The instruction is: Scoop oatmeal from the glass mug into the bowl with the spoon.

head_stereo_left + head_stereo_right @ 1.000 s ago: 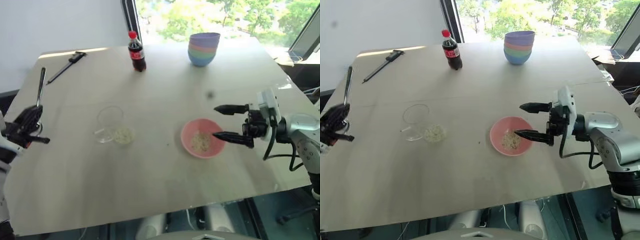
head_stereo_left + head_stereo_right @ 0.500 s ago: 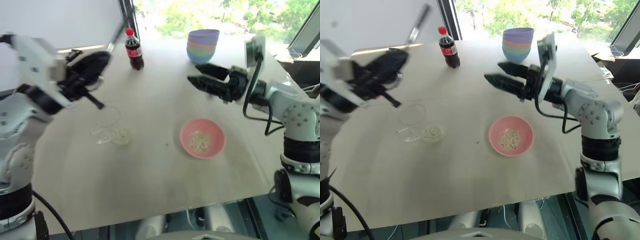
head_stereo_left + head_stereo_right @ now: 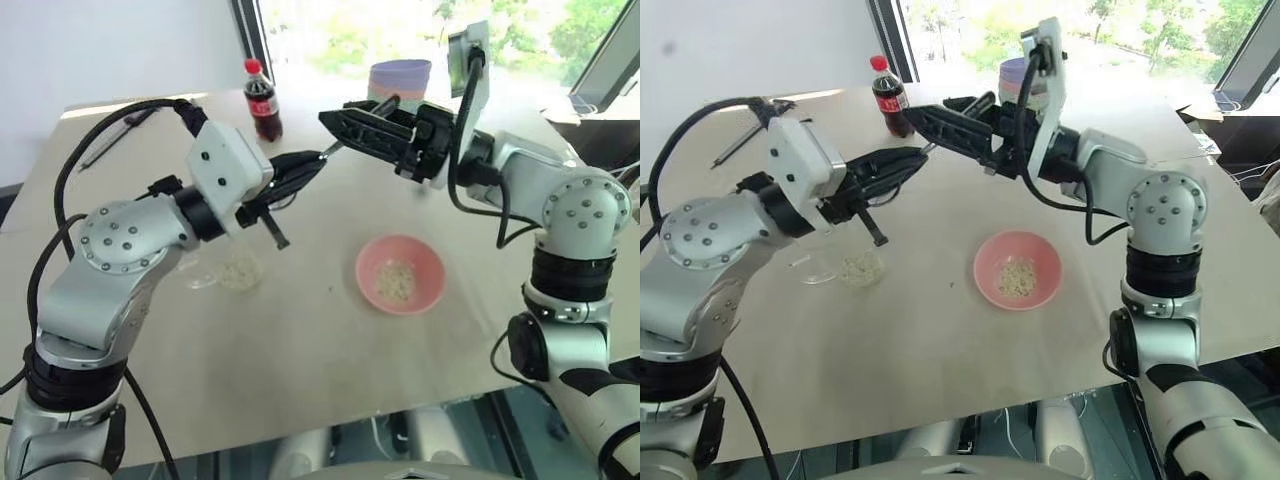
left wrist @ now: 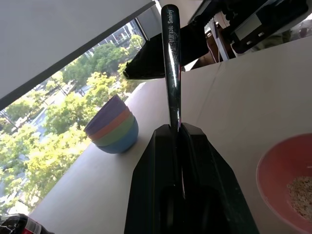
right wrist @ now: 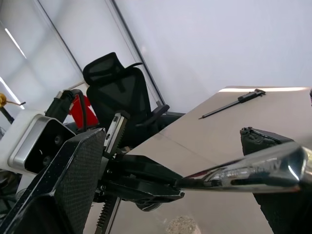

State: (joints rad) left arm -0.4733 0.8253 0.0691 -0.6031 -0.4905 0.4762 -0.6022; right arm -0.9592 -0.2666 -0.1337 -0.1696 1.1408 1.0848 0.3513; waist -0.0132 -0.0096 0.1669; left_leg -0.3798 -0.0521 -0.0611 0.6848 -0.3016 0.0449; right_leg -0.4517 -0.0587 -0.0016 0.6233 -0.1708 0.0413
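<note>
One pink bowl [image 3: 400, 275], one glass mug [image 3: 818, 262], one cola bottle [image 3: 263, 100], one stack of pastel bowls [image 4: 112, 126] and one caliper-like tool [image 5: 233, 104] lie on the worktop [image 3: 300, 350]. Oatmeal [image 3: 1017, 276] sits in the pink bowl; a second heap [image 3: 240, 270] lies inside the mug, at its bottom. The left gripper [image 3: 300, 170], jaws pressed together, pinches the single spoon [image 4: 172, 68] above the worktop; its long axis runs towards the right gripper [image 3: 362, 118], whose jaws are spread about its far end. The left wrist view shows lettering on the handle.
</note>
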